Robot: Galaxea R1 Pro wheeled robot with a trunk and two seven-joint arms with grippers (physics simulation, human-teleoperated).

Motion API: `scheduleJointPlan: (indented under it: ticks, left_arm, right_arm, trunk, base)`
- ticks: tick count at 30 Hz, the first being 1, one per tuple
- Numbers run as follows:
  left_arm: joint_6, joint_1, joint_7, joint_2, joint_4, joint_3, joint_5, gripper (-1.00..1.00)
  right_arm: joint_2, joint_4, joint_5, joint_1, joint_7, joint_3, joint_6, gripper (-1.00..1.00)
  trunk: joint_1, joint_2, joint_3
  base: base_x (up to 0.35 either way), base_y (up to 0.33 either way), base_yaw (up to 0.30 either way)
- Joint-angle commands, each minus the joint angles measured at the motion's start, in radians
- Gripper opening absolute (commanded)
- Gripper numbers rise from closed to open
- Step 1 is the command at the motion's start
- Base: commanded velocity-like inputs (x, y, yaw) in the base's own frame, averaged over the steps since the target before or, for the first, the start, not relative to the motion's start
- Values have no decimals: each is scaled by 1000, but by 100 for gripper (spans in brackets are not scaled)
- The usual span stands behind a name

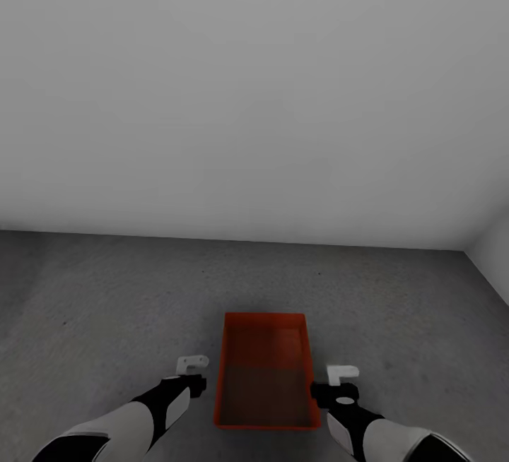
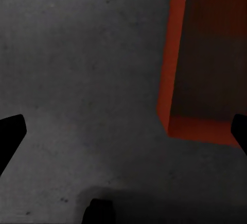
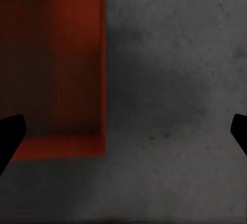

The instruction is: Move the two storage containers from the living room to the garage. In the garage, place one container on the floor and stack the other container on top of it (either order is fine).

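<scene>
- Occlusion and cropping: both arms are cut off by the lower edge of the head view, and each wrist view shows only the dark tips of that gripper's fingers at the picture's two side edges. One orange-red storage container stands here; a single rim line is visible.
- Left gripper: hangs just beside the container's left long wall, apart from it. In the left wrist view its fingertips stand wide apart with bare floor and one container corner between them; nothing is gripped.
- Right gripper: hangs just beside the right long wall, also apart from it. In the right wrist view its fingertips are likewise spread wide and hold nothing.
- Surface and room: the container rests flat on the floor, between the two grippers and well short of the pale grey wall. A second wall meets it at the far right corner.
- Materials and shapes: the floor is dark grey, faintly mottled and speckled. The container is rectangular, topless and thin-walled, with a darker, shaded interior and brighter rim; a soft shadow lies beside it.
</scene>
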Motion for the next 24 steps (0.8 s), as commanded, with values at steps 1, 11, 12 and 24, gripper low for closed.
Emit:
scheduleJointPlan:
  ticks: [1,11,12,24]
  left_arm:
    - [5,0,3,0,1,0,7,100]
    - [0,1,-1,1,46,1,7,100]
    - [0,2,-2,2,47,1,7,100]
    - [2,13,-15,2,50,0,7,100]
  right_arm:
    - [1,3,-9,1,-1,9,-6,100]
    - [3,3,-9,24,-2,9,-8,100]
    - [3,3,-9,31,-2,9,-8,100]
    - [5,3,-9,190,3,9,-4,100]
  trunk:
    - [0,0,-1]
    - [0,0,-1]
    - [0,0,-1]
    - [0,0,-1]
  base:
    - [0,0,0]
    - [0,0,0]
    - [0,0,0]
    - [0,0,0]
